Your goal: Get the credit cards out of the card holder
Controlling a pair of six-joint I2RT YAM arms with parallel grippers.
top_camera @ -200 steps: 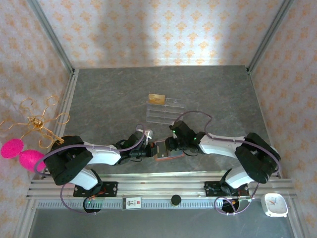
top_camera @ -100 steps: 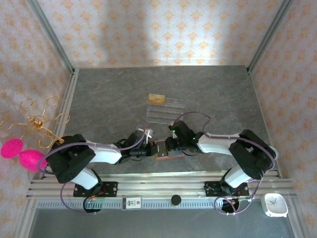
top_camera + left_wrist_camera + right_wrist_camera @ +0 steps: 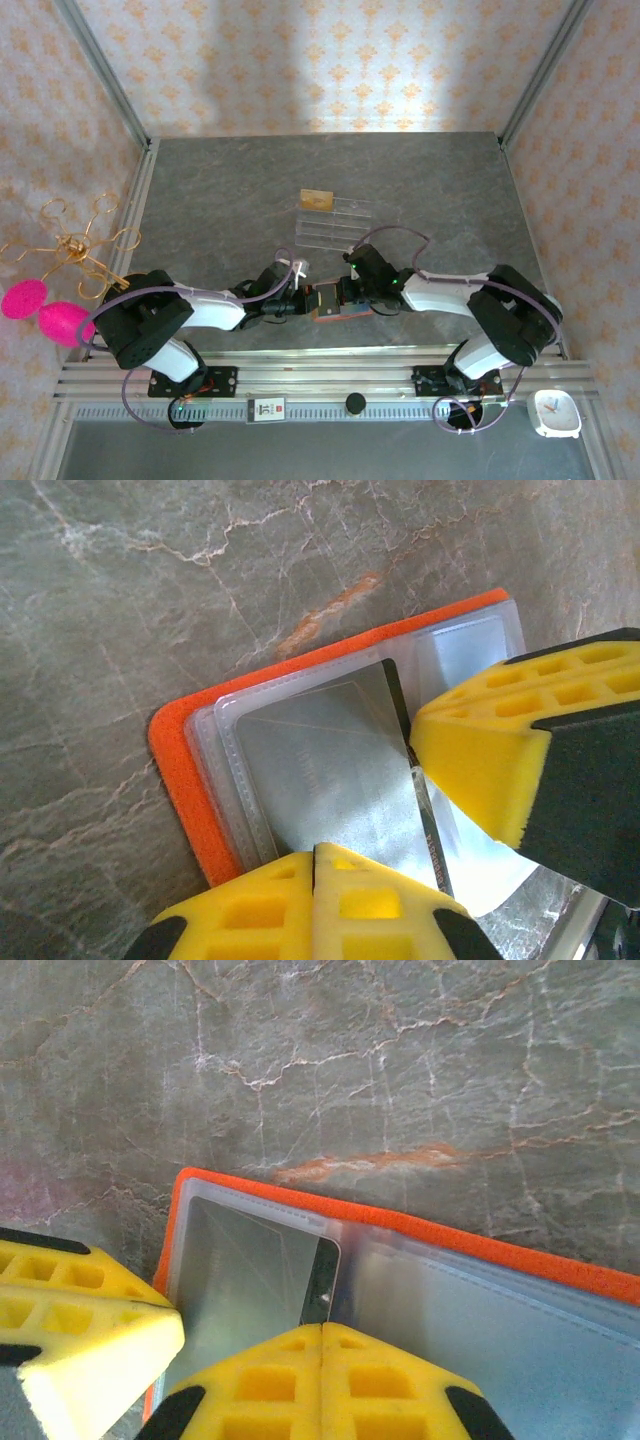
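Observation:
The orange-red card holder (image 3: 328, 303) lies open near the table's front edge, its orange rim (image 3: 185, 770) and clear sleeves facing up. A black card (image 3: 330, 770), bright with glare, sits partly in a sleeve, and its dark edge (image 3: 325, 1275) shows in the right wrist view. My left gripper (image 3: 303, 300) is shut on the holder's left side (image 3: 315, 855). My right gripper (image 3: 345, 297) is shut at the black card's edge (image 3: 322, 1328). Its yellow fingers (image 3: 480, 760) touch that edge in the left wrist view. The gold card (image 3: 317, 198) rests on the rack's far left end.
A clear acrylic tiered rack (image 3: 335, 222) stands mid-table behind the holder. A gold wire ornament (image 3: 75, 245) and pink balls (image 3: 40, 310) hang off the left edge. A white clock (image 3: 555, 413) sits at the front right, past the rail.
The right wrist has shifted slightly over the holder. The holder and left gripper stay where they were.

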